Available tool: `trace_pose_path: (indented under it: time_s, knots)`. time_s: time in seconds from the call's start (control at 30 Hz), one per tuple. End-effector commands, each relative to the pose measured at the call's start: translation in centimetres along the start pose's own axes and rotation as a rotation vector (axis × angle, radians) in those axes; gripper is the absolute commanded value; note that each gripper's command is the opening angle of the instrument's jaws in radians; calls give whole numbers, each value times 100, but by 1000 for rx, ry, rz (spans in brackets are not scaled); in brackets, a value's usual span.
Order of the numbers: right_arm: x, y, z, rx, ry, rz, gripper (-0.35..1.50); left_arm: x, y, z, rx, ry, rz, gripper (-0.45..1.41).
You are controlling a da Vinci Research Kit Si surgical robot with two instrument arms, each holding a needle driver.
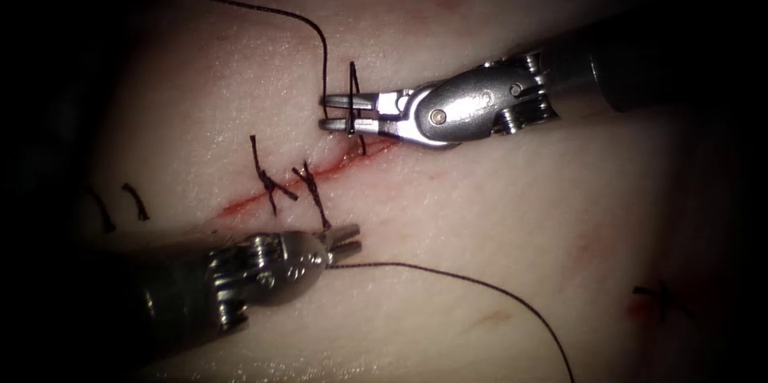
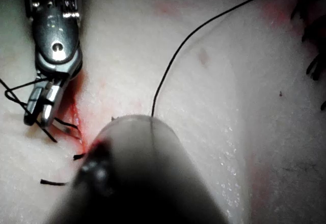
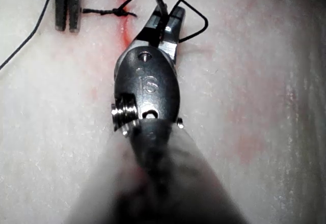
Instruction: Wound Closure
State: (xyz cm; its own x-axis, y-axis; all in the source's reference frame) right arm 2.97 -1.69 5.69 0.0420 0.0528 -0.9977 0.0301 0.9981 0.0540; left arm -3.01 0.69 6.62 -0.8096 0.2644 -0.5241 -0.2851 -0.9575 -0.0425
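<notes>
The cut (image 1: 376, 149) runs slantwise across the tissue (image 1: 480, 215), with two knotted stitches (image 1: 272, 183) on its lower left stretch. My right tool (image 1: 326, 112) lies at the cut's upper end with its jaws open, and dark thread (image 1: 325, 55) is looped around both of them; the same loops show on it in the left wrist view (image 2: 41, 107) and the right wrist view (image 3: 165, 20). My left tool (image 1: 352, 240) sits just below the cut, shut on the thread (image 1: 448, 273), which trails off to the lower right. Neither tool holds a needle.
Two short cut ends of thread (image 1: 136, 201) lie on the tissue at the far left. Another dark thread piece (image 1: 660, 295) sits on a red spot at the lower right. Red fluid (image 1: 240, 207) lines the cut.
</notes>
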Motion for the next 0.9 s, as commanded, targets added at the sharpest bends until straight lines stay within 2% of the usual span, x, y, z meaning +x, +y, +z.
trace_pose_path:
  time_s: [0.03, 0.23, 0.9]
  knots:
    - [-1, -3, 7, -9, 6, 3, -35, 2, 0, 7, -1, 0, 1, 17]
    - [4, -6, 10, -44, 5, 24, -35, 1, 2, 6, -3, 5, 3, 17]
    - [0, 1, 7, -16, -6, 180, -35, -6, 7, 16, 6, 7, -5, 14]
